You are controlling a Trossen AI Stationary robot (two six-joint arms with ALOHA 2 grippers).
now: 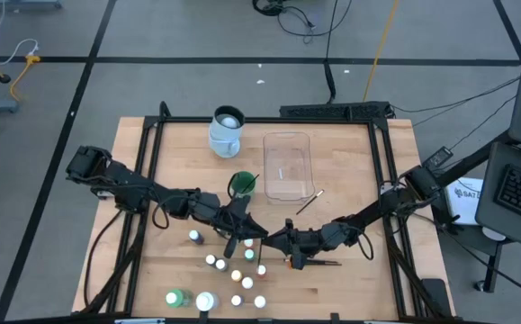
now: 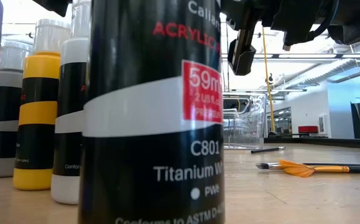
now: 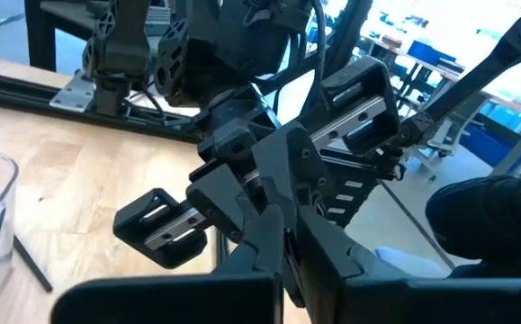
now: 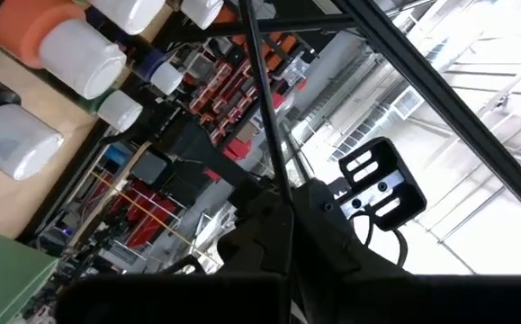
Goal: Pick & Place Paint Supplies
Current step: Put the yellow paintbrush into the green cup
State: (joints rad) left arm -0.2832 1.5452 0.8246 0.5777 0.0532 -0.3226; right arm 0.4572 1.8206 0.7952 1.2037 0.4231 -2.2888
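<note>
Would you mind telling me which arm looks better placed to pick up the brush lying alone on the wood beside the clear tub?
Probably the right. The brush lies just right of the clear tub, near the right gripper, while the left gripper sits farther away over the paint bottles.

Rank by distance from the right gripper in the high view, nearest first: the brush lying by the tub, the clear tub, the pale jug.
From the right gripper:
1. Brush, just beyond it, beside the tub.
2. Clear tub, farther back.
3. Pale jug, far back, toward the left arm's side.

about ten small paint bottles (image 1: 211, 260) — one green bottle (image 1: 177, 297), one white jar (image 1: 206, 301), several brushes (image 1: 308, 202)
</note>
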